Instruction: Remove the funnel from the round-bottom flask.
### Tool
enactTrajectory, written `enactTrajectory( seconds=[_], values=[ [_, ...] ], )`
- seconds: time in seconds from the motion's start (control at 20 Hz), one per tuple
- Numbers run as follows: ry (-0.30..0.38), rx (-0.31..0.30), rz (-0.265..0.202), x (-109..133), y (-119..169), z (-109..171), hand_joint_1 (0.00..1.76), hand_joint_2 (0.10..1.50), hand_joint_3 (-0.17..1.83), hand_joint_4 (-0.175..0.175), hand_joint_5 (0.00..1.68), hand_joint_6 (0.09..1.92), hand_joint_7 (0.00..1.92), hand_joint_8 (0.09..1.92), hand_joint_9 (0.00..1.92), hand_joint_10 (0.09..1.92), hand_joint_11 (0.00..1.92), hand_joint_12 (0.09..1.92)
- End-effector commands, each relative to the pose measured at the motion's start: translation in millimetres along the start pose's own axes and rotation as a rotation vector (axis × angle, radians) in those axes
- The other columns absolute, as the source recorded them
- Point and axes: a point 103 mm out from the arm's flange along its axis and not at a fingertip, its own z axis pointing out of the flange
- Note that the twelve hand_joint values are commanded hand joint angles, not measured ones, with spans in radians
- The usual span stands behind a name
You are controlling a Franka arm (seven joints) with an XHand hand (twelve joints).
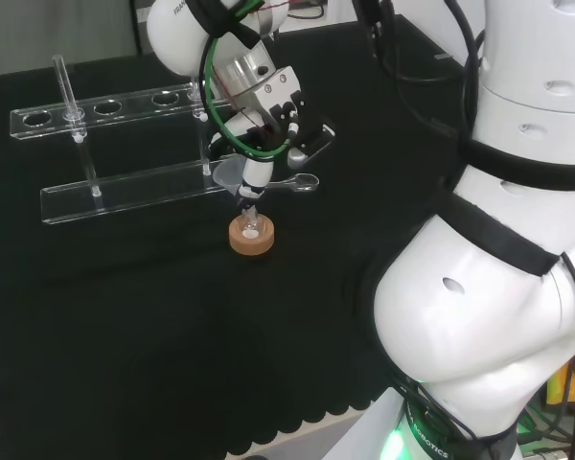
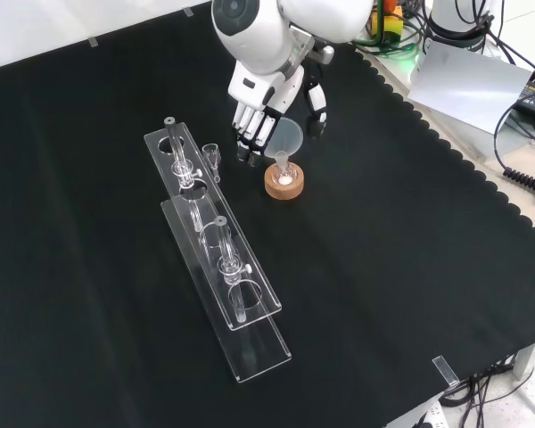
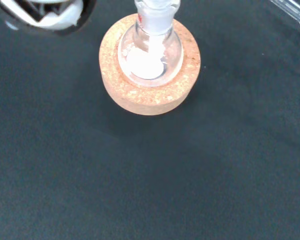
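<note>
Above the cork ring (image 2: pixel 283 182) on the black tabletop (image 2: pixel 383 267), the hand (image 2: pixel 260 105) hangs from the arm with its palm turned down. Its fingers (image 2: pixel 250 134) point downward, spread open beside the clear funnel (image 2: pixel 286 139), thumb on the far side in the front view. That funnel tilts, its stem at the neck of the small round-bottom flask (image 3: pixel 150 52), which sits in the ring. Left of the ring in the front view stands a clear tube rack (image 2: pixel 218 259).
</note>
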Motion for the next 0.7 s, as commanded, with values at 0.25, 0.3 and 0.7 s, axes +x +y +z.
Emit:
enactTrajectory(
  seconds=[0.25, 0.3, 0.7],
  values=[
    [-0.089, 0.059, -0.013, 7.2, 9.2, -4.1, 0.79, 0.58, 0.57, 0.034, 0.24, 0.09, 0.0, 0.41, 0.26, 0.79, 0.41, 1.46],
    [-0.118, 0.056, -0.014, 7.9, 9.1, -4.5, 0.79, 0.58, 0.57, 0.037, 0.28, 0.09, 0.0, 0.48, 0.3, 0.76, 0.42, 1.45],
    [-0.305, -0.022, 0.028, 12.1, 2.2, -14.9, 0.88, 0.69, 0.59, 0.075, 0.92, 0.45, 0.55, 0.6, 0.87, 0.48, 0.58, 1.29]
  ],
)
